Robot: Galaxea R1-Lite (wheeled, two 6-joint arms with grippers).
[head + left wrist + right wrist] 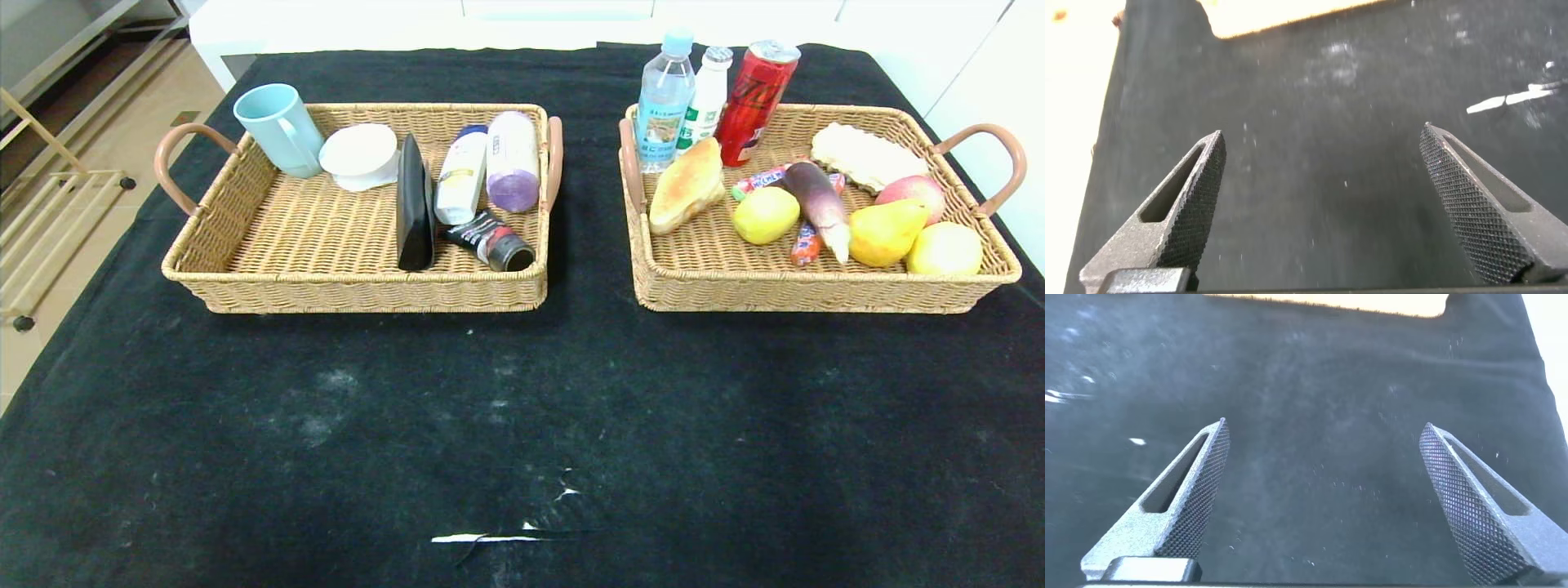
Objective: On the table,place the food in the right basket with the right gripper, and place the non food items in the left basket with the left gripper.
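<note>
While both hands, left [1321, 204] and right [1323, 498], hang open over the black-clothed counter [522, 425], the purple tapered eggplant [816, 204] looks smooth, slippery, best gripped mid-body.

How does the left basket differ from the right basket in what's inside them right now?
The left basket holds non-food: a blue mug, black case and white bottle; the right basket holds food: a bread roll, eggplant and pear. The left basket's near-left part is bare wicker; the right basket is crowded throughout. Tall drinks stand upright only in the right basket. Both are tan wicker trays with brown loop handles.
</note>
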